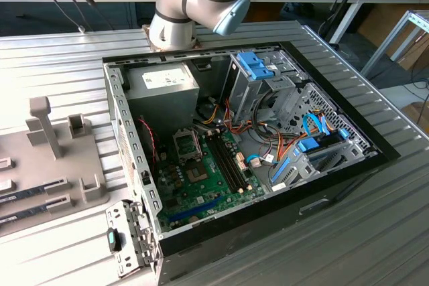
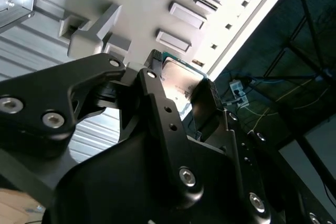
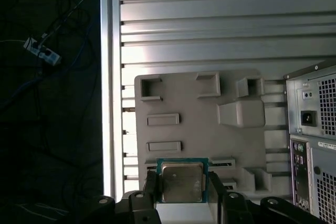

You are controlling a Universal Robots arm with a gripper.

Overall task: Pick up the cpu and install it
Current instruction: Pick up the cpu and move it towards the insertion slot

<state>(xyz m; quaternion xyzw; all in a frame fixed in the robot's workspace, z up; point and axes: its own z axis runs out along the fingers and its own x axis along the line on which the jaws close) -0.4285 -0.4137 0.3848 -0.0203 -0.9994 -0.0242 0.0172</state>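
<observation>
Currently, your black gripper (image 3: 182, 196) is clamped on opposite edges of the small square silver-topped cpu (image 3: 181, 182), holding it level above the grey moulded tray (image 3: 184, 103), presumably to spare its contacts.

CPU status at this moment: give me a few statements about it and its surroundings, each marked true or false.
1. The gripper holds the cpu between its fingers. True.
2. The cpu sits in the motherboard socket. False: it is at the gripper, over the grey tray.
3. The computer case lies open, motherboard exposed. True.
4. The grey tray lies inside the case. False: it lies on the table beside the case.
</observation>
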